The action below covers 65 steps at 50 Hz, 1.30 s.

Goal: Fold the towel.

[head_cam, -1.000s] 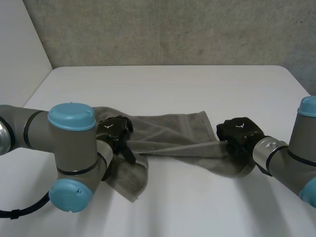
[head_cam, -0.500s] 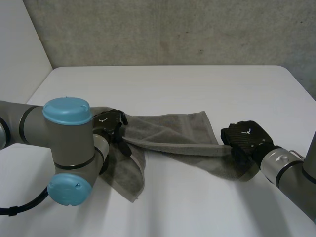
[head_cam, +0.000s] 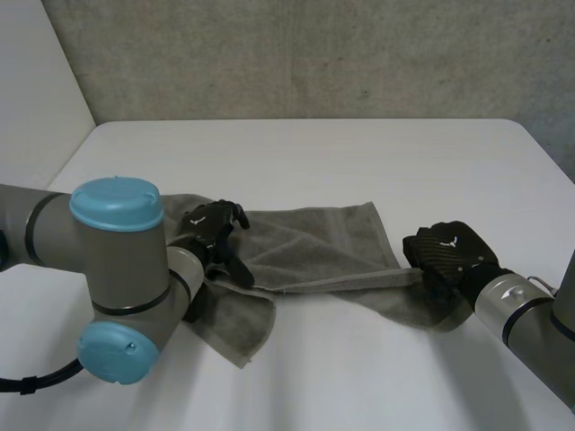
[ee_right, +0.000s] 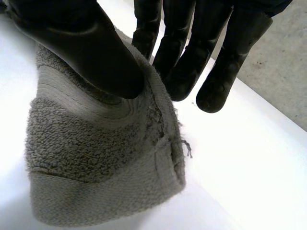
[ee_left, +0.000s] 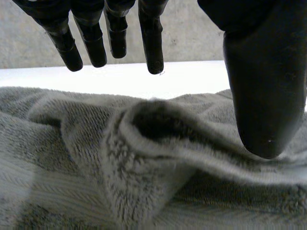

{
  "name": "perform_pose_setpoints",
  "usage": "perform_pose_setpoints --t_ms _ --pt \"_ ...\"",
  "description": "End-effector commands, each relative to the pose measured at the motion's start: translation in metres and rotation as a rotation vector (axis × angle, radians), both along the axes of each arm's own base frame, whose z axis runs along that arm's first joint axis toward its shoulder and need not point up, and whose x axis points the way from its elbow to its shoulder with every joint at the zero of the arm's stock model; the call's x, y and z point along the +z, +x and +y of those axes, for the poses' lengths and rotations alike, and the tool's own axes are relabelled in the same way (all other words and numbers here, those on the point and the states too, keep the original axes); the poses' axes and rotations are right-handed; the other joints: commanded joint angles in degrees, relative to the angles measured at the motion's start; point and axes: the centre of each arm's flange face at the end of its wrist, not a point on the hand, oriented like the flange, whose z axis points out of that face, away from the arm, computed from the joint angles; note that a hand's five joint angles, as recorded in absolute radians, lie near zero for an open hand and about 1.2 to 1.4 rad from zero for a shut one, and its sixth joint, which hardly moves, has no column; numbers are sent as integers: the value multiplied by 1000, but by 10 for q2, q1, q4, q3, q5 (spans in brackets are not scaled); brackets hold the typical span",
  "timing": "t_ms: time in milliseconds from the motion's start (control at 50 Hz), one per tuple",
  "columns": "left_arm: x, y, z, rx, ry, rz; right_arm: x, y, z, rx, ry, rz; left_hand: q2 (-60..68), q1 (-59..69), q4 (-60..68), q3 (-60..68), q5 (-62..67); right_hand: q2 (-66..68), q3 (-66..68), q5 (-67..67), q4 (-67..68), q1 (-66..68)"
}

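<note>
left hand (head_cam: 212, 230) over towel (head_cam: 314, 244) left end, fingers straight, apart | right hand (head_cam: 446, 250) pinching towel's right corner, thumb against fingers

Rough terry towel (head_cam: 314, 244), smooth table (head_cam: 314, 162)

This looks like a robotics lab or test cell, not a home. A plain white table (head_cam: 314, 153) stands against a rough grey concrete wall (head_cam: 314, 54), with a smooth white panel (head_cam: 36, 81) closing off one side. Two machine arms with grey joints and light-blue caps reach over the table: the left arm (head_cam: 117, 269) and the right arm (head_cam: 530, 314). A grey towel (head_cam: 314, 242) (a household thing in a workshop-plain setting) lies between them.
</note>
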Motion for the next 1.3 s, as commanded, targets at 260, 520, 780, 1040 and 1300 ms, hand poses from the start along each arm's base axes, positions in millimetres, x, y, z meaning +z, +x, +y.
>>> perform_pose_setpoints --t_ms 260,520,780,1040,1300 --pt "-21 -1 -1 0 35 -38 1 -6 -8 -36 -28 -14 -14 -18 -18 -17 -1 40 34 31 31 37" --pt "-19 2 0 7 37 -37 4 -23 -27 -107 -67 -18 -16 -20 -20 -19 -2 40 34 31 31 37" --pt "-19 0 25 -44 64 -49 3 -26 -29 -118 -70 -19 -16 -20 -20 -19 -2 40 34 31 31 37" --pt "-24 -9 33 -76 62 -58 2 -24 -27 -114 -68 -19 -16 -20 -20 -19 -2 40 34 31 31 37" --pt "-30 -11 36 -97 60 -90 2 -24 -27 -114 -66 -19 -14 -18 -18 -17 -1 40 34 31 31 37"
